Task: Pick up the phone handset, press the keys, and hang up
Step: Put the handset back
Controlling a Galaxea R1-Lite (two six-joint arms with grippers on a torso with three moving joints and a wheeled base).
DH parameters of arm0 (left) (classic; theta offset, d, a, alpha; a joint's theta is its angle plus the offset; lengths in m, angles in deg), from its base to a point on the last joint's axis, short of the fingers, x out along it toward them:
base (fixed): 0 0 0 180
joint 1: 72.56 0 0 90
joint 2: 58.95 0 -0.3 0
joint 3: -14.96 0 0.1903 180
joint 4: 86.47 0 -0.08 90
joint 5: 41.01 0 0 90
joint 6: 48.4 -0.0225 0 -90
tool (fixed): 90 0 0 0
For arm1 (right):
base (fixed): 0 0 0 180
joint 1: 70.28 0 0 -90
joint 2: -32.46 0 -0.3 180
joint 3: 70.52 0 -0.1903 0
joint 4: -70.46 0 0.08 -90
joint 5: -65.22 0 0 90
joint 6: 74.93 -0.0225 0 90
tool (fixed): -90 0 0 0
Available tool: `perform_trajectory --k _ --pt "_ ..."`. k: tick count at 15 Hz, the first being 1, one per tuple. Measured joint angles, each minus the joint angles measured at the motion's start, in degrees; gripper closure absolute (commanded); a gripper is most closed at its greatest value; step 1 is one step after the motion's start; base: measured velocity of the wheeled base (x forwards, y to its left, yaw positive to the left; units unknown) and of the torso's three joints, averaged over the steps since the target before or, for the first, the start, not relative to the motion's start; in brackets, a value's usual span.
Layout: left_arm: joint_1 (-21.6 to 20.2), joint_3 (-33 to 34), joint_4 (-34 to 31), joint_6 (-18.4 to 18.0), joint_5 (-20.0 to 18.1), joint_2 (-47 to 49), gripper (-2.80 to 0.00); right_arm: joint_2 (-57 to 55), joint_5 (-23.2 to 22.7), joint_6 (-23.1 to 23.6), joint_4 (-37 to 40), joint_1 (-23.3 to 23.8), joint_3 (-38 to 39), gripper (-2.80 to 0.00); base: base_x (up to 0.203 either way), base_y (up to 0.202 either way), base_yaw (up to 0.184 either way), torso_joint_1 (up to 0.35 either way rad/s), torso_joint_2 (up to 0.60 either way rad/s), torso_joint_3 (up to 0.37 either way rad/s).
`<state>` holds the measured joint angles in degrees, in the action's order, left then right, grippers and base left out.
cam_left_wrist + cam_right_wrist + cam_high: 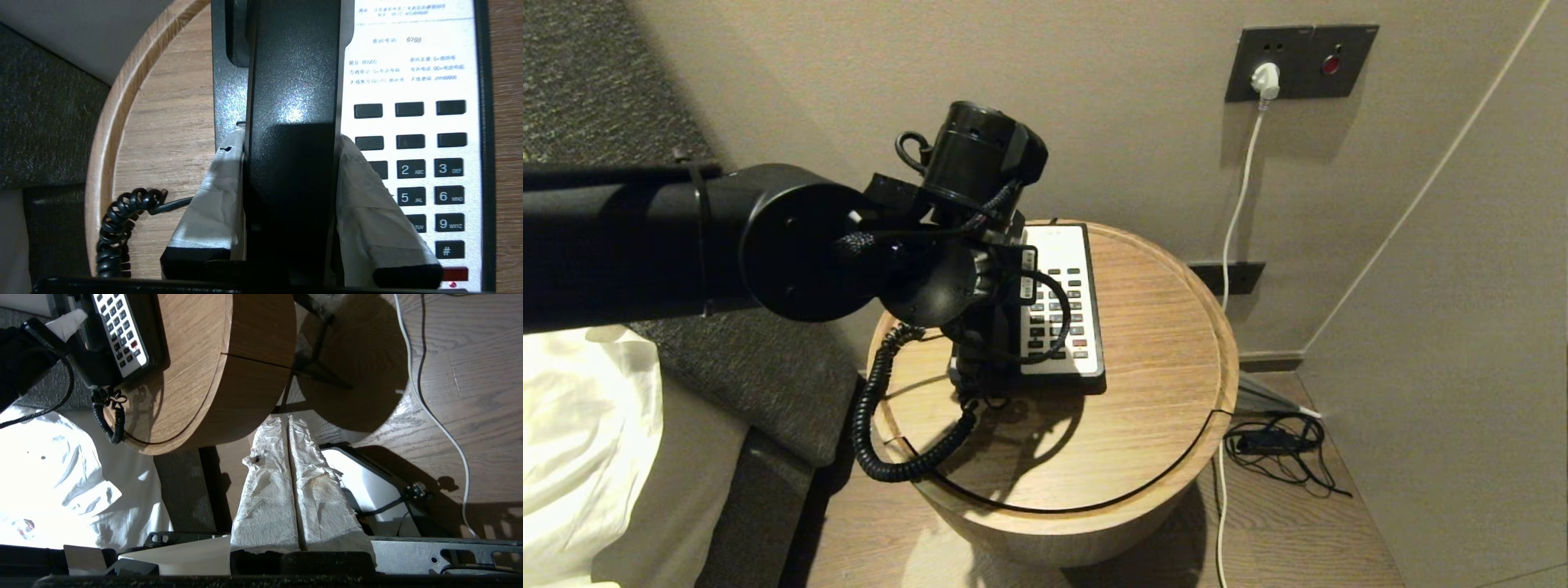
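Risk: the phone handset [292, 102], clamped in the left tool [292, 139], may slip if lifted crooked. Right tool [291, 457] is pressed together, parked higher than the left.

On my screen the left arm [645, 245] is matt black, a thick tube with round joint housings and thin black cables looped around the wrist. Both the left gripper [292, 134] and the right gripper [288, 437] have fingers wrapped in wrinkled white tape over black pads.
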<state>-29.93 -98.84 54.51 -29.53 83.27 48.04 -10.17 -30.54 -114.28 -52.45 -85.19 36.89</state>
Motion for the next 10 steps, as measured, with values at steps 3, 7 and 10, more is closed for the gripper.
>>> perform_trajectory --k 3,7,10 --pt "-0.3 0.0 -0.2 0.4 0.1 0.5 0.00 -0.1 0.0 0.1 -0.7 0.0 0.4 0.00 0.000 0.000 0.000 0.000 0.00 0.000" --pt "-0.6 0.4 0.0 0.5 0.4 0.8 0.00 0.0 0.0 0.1 -0.8 0.0 1.2 0.00 0.000 0.000 0.000 0.000 0.00 0.000" --pt "-0.6 0.5 -0.1 0.8 0.5 1.0 0.00 0.1 0.0 0.1 -0.8 -0.1 1.4 0.00 0.000 0.000 0.000 0.000 0.00 0.000"
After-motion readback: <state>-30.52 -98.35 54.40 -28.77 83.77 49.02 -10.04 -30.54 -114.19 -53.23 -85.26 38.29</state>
